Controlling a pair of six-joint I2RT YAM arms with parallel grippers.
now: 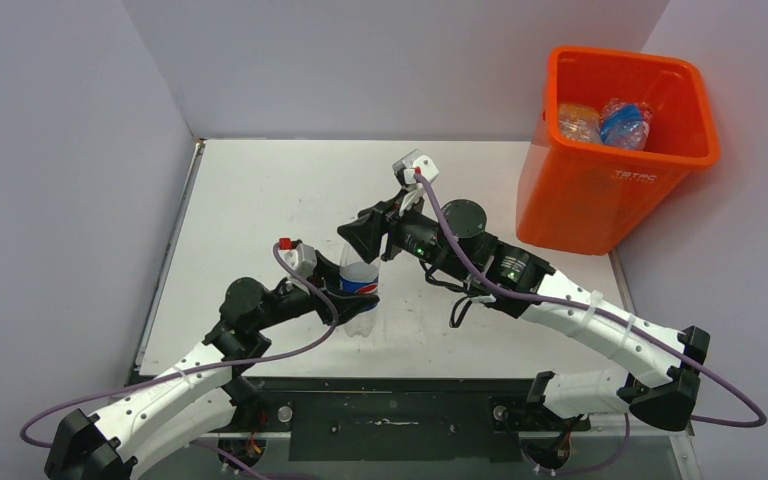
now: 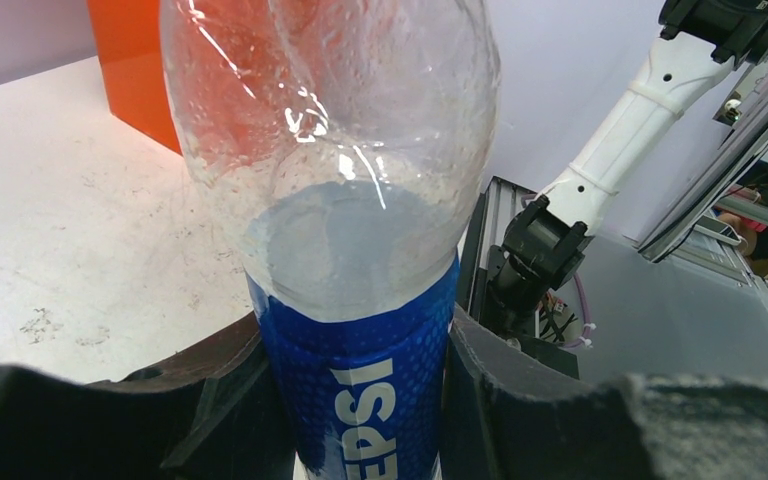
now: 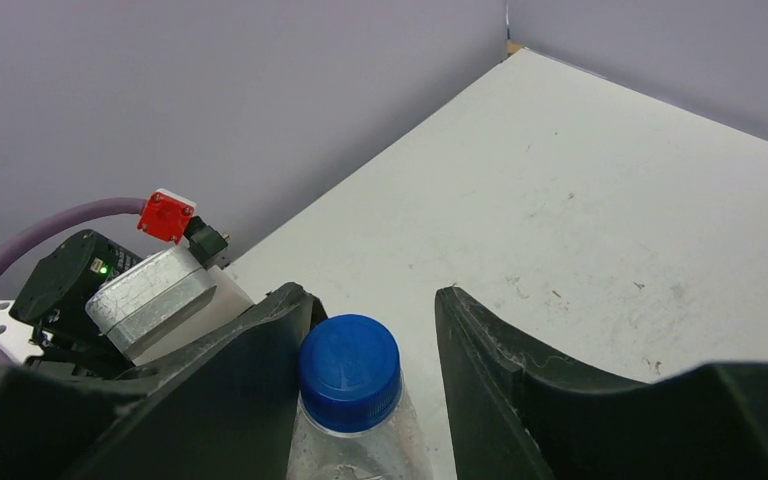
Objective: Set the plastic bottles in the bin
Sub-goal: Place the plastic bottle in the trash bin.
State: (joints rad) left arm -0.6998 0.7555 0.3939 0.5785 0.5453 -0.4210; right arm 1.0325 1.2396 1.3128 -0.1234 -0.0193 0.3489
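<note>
A clear Pepsi bottle (image 1: 360, 287) with a blue label and a blue cap (image 3: 348, 370) is held upright in the air over the table's middle. My left gripper (image 1: 342, 293) is shut on the bottle's blue label (image 2: 365, 390), one finger on each side. My right gripper (image 1: 365, 243) is open over the bottle's top. In the right wrist view the gripper (image 3: 375, 335) straddles the cap: one finger touches it, the other stands apart. The orange bin (image 1: 580, 200) stands at the far right with a few crushed bottles (image 1: 605, 122) inside. Its wall also shows in the left wrist view (image 2: 135, 70).
Grey walls close the table on the left, back and right. The black frame (image 1: 390, 410) with both arm bases runs along the near edge. My left wrist camera block (image 3: 150, 290) sits close beside my right gripper's fingers. The white right arm (image 2: 640, 110) shows behind the bottle.
</note>
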